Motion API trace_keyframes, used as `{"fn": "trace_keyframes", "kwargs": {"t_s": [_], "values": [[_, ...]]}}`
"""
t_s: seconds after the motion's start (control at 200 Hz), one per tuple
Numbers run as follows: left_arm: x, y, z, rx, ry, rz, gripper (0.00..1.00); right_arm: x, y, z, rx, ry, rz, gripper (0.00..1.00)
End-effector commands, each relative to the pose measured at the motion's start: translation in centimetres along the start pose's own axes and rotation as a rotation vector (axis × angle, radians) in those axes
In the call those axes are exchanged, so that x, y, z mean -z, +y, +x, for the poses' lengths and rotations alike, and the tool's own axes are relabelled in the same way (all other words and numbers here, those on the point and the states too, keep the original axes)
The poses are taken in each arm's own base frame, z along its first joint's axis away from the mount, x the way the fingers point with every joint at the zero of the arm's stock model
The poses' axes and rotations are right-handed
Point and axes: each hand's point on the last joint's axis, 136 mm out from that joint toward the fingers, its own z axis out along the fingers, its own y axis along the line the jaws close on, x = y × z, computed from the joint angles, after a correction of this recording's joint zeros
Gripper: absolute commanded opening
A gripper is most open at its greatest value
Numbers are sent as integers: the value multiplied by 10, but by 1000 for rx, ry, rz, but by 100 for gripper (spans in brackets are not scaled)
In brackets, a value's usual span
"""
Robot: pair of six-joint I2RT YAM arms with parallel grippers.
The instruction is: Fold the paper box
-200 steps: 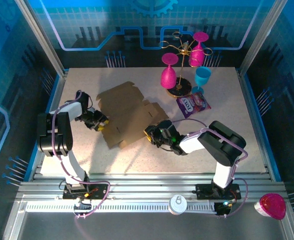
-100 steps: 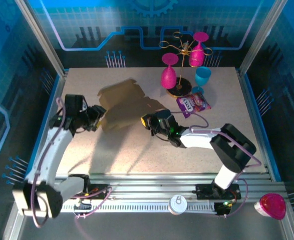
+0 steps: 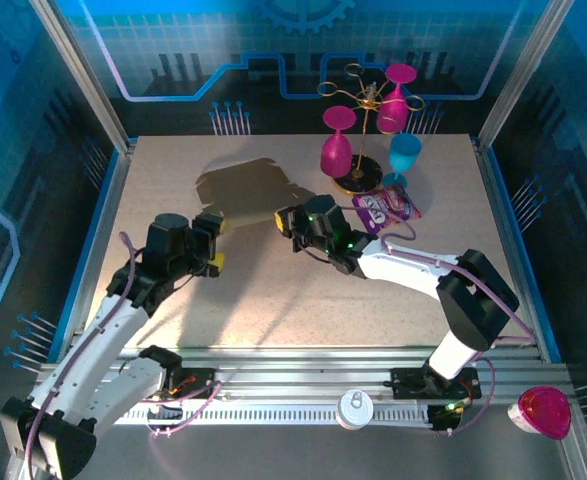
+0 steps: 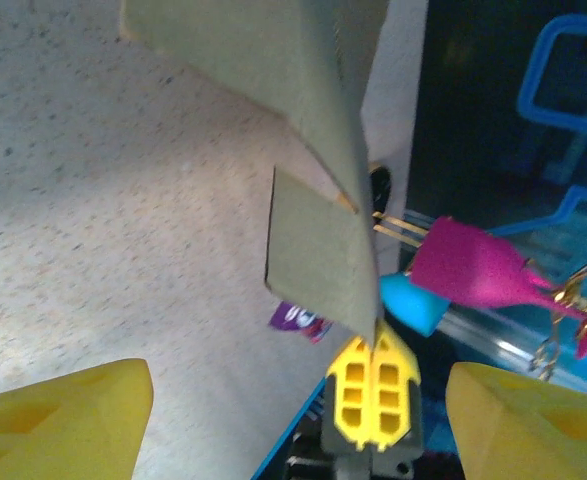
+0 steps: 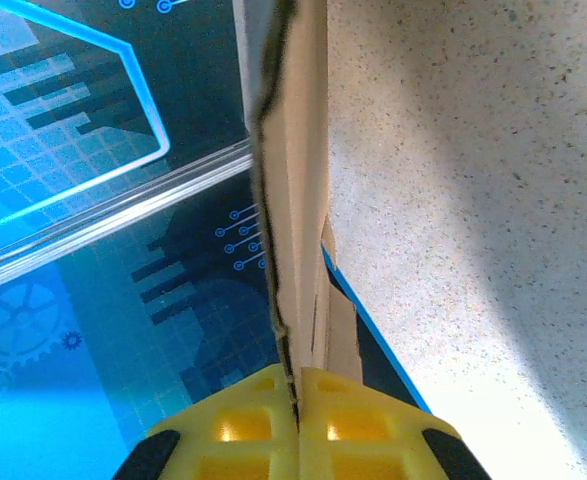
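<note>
Seen from above, the paper box (image 3: pixel 245 187) is a dark, shadowed brown sheet just left of the gold stand (image 3: pixel 358 182) that carries the pink goblets (image 3: pixel 337 150), over the far half of the table (image 3: pixel 273 310). The right gripper (image 3: pixel 285 224) meets the sheet at the corner closest to the stand, though from this height I cannot tell how its jaws stand. The right wrist view settles it: both yellow fingers (image 5: pixel 233 425) press together on the cardboard, which appears there edge-on as a thin upright strip. The left wrist view shows the same pinch from the opposite side, with the yellow tips clamped on the low corner of a hanging flap. Behind the flap are a blue cup (image 4: pixel 408 305), a purple packet (image 4: pixel 298 318) and one of the pink goblets. The left gripper (image 3: pixel 217 242) is further left of the stand than the box and clear of the cardboard. Its fingers (image 4: pixel 63 420) are spread wide with nothing between them.
</note>
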Motion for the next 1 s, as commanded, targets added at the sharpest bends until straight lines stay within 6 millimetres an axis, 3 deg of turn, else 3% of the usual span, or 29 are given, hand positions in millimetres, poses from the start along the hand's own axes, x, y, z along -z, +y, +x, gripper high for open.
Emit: {"fn": "trace_keyframes", "kwargs": {"t_s": [0.0, 0.135, 0.425, 0.59, 0.66, 0.765, 0.845, 0.906, 0.991], "values": [[-1, -32, -10, 32, -61, 93, 79, 13, 22, 5, 5, -36, -25, 0], [-16, -35, -14, 89, -52, 105, 76, 18, 33, 10, -3, -35, -46, 0], [-15, -75, -62, 111, -133, 224, 53, 37, 68, 19, 11, -33, -104, 0], [-11, -94, -63, 109, -109, 264, 41, 50, 94, 24, 52, -33, -161, 0], [-3, -107, -59, 90, -97, 282, 47, 57, 102, 27, 88, -34, -168, 0], [25, -126, -53, 24, -113, 289, 74, 69, 114, 26, 143, -50, -195, 0], [54, -135, -46, -64, -134, 261, 79, 82, 123, 25, 190, -66, -209, 0], [68, -125, -40, -106, -125, 173, 80, 91, 130, 23, 219, -77, -227, 0], [84, -69, -38, -79, -125, -91, 80, 106, 137, 23, 267, -80, -220, 0]]}}
